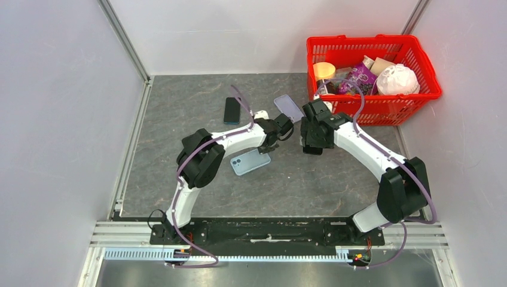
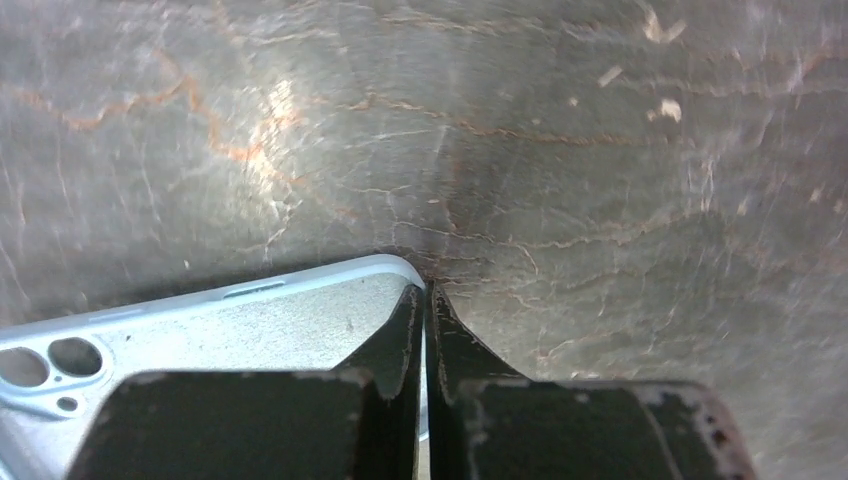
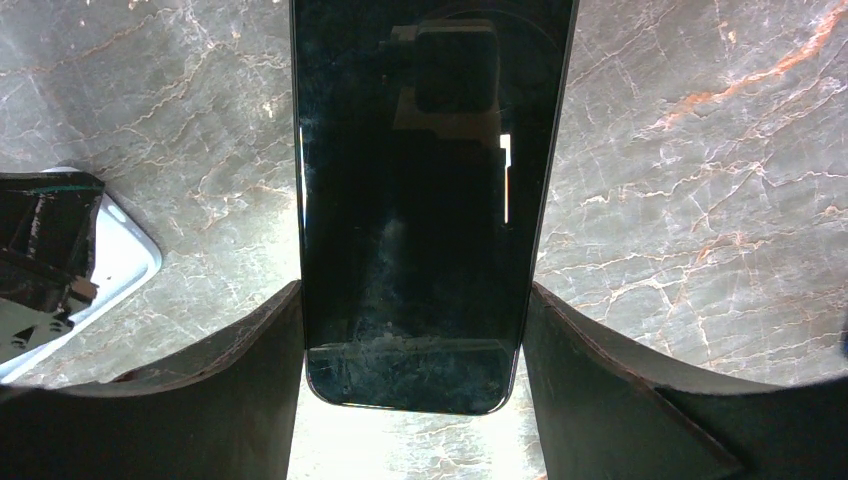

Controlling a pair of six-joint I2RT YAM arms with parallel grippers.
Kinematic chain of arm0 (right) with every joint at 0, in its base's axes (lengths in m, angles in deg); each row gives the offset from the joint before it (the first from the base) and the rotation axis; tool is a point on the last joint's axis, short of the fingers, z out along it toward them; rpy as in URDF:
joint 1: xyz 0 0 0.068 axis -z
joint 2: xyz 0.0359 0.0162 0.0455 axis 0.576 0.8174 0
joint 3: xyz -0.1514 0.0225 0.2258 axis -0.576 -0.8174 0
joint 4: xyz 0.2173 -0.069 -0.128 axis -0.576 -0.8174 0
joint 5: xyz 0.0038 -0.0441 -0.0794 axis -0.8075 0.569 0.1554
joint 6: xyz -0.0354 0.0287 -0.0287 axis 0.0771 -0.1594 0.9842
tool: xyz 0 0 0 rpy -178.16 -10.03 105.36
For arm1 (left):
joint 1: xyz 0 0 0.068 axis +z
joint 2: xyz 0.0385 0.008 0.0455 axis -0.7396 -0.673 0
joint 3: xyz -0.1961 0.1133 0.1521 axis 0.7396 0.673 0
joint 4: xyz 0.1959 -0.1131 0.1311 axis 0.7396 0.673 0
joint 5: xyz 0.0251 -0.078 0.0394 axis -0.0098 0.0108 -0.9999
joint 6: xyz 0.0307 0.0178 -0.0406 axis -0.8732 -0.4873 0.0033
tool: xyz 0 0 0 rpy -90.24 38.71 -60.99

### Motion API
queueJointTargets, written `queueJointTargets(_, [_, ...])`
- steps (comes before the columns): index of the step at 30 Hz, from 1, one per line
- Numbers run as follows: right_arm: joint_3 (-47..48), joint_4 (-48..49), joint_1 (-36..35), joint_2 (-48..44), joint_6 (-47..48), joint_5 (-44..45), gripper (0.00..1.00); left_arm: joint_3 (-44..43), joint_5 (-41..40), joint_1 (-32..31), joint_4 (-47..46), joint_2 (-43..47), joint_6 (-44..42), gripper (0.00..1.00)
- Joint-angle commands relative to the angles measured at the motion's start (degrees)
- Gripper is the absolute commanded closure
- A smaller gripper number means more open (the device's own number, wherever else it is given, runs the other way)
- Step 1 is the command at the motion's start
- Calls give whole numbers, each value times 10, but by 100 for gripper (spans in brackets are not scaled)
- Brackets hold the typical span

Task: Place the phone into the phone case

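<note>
- Your left gripper [image 2: 426,295] is pinched together on the side wall of the pale blue plastic phone case [image 2: 250,330], which lies flat on the grey marbled table [image 2: 600,150].
- Your right gripper [image 3: 412,290] clamps the dark-screened, lavender-backed phone [image 3: 420,200] by its long edges — off the table, beyond and right of the case.

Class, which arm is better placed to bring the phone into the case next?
Right. The right end effector already grips the phone across its width, so it can carry it over. The left end effector is shut on the rim of the phone case and appears to steady it.
</note>
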Motion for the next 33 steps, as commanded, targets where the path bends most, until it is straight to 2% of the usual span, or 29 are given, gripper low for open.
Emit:
queueJointTargets(1, [2,29,10,-25,0,-2,68,26,84,-5,-138,21,-283,98])
queueJointTargets(4, [3,31,13,-21,-2,-8,68,92,139,-23,-193,67,-401,98])
queueJointTargets(9, [7,35,16,-13,-2,-17,69,196,219,-44,-246,139,-491,97])
queueJointTargets(12, [7,38,17,-9,-3,-27,69,259,241,-45,-281,181,-498,81])
queueJointTargets(13, [7,39,17,-10,-2,-28,69,274,236,-45,-286,196,-492,70])
queueJointTargets(14, [7,39,17,-9,-2,-29,69,287,224,-45,-288,212,-478,58])
queueJointTargets(15, [6,39,17,-10,-2,-30,69,295,208,-44,-289,224,-459,52])
queueJointTargets(17, [6,40,17,-11,-1,-31,69,299,158,-40,-260,255,-401,43])
queueJointTargets(19, [4,41,17,-12,1,-34,69,287,97,-30,-199,274,-294,39])
queueJointTargets(22, [3,42,17,-11,1,-38,70,275,32,-2,-94,296,-144,40])
queueJointTargets(26, [-2,43,17,-14,6,-41,70,307,-15,34,-52,326,-21,43])
queueJointTargets(29, [-5,45,17,-16,7,-42,70,327,-19,58,-54,325,12,45])
queueJointTargets(33, [-5,47,17,-13,10,-42,70,319,5,80,-72,291,5,47])
